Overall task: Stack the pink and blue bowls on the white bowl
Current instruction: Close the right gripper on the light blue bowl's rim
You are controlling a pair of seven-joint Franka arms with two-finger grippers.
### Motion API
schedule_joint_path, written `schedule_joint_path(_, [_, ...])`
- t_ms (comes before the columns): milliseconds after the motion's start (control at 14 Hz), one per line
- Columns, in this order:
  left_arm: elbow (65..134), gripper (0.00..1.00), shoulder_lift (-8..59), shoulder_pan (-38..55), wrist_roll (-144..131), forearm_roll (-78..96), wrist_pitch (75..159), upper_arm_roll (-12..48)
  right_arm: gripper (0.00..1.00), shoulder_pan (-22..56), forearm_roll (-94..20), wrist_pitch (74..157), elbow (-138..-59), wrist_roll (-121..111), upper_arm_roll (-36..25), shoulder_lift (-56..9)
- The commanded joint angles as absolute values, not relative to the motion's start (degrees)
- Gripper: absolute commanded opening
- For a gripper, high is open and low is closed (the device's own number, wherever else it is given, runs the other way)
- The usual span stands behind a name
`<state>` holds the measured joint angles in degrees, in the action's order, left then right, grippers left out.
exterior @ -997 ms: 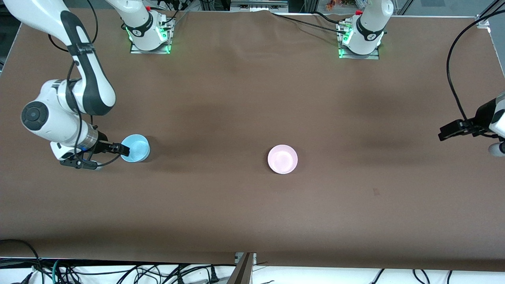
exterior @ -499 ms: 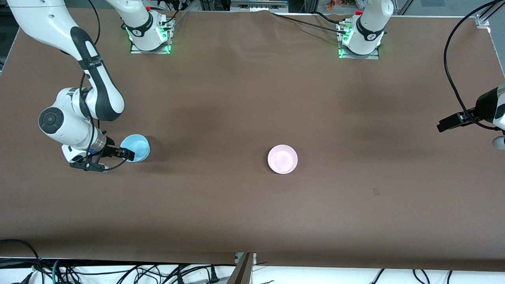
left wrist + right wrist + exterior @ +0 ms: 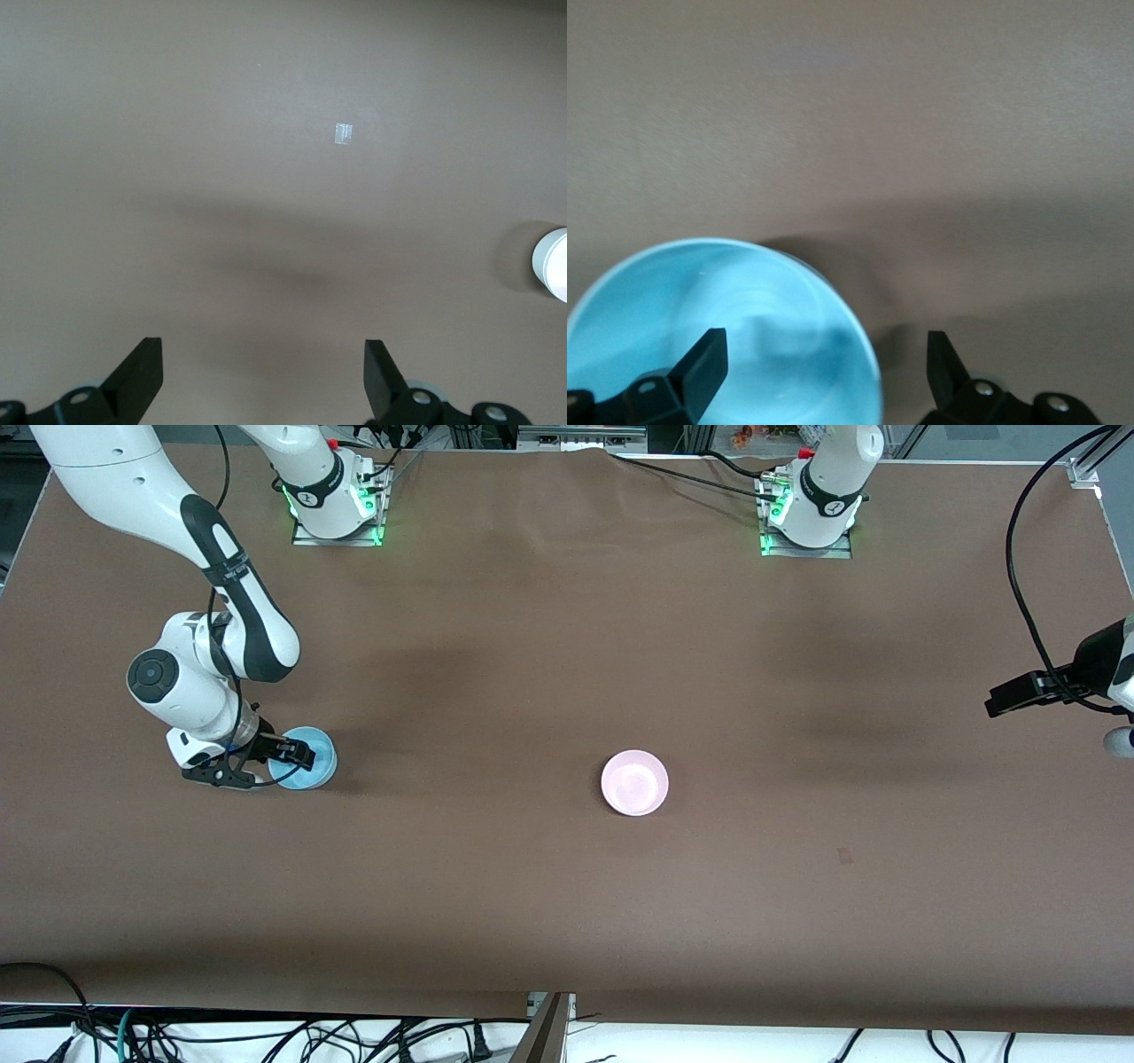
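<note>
The blue bowl (image 3: 304,757) is found on the table (image 3: 567,886) toward the right arm's end, and the right end effector (image 3: 266,766) is positioned at its rim on the side away from the table's middle. In the right wrist view the fingers are seen spread apart with nothing clamped: one fingertip (image 3: 700,363) is over the bowl's hollow, the other (image 3: 943,367) outside the wall, so the rim (image 3: 864,354) lies between them. A pinch on that wall is judged to be the coming move, needing mainly a descent.

The pink bowl (image 3: 634,782) is set upright near the middle of the table, well apart from both arms. The left end effector (image 3: 263,376) is held over bare table at the left arm's end, fingers apart and empty, waiting. At the edge of its wrist view a sliver of the white bowl (image 3: 554,266) is seen, though the right arm is judged the nearer to it.
</note>
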<state>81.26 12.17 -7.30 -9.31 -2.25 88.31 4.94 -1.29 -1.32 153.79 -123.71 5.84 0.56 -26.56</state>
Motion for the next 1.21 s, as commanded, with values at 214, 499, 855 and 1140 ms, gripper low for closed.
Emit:
schedule_joint_path(214, [80.16,1.0,10.73,-6.42,-7.73,3.42,85.34,3.0,0.97,-1.58,-1.76,156.44,-124.8,3.43,0.09,-26.1])
schedule_joint_path(499, [80.77,1.0,9.84,-5.71,-4.94,2.9,85.08,2.72,0.57,-1.58,-1.76,156.62,-124.89,3.6,0.09,-26.1])
schedule_joint_path(855, [79.98,1.0,11.6,-7.03,-2.81,3.6,85.17,2.81,0.0,-1.41,-1.84,156.62,-125.6,5.71,0.18,-25.93])
schedule_joint_path(1140, [79.89,1.0,11.69,-6.77,-2.81,2.73,85.17,2.9,0.0,-1.14,-1.76,156.53,-124.72,8.96,0.88,-25.23])
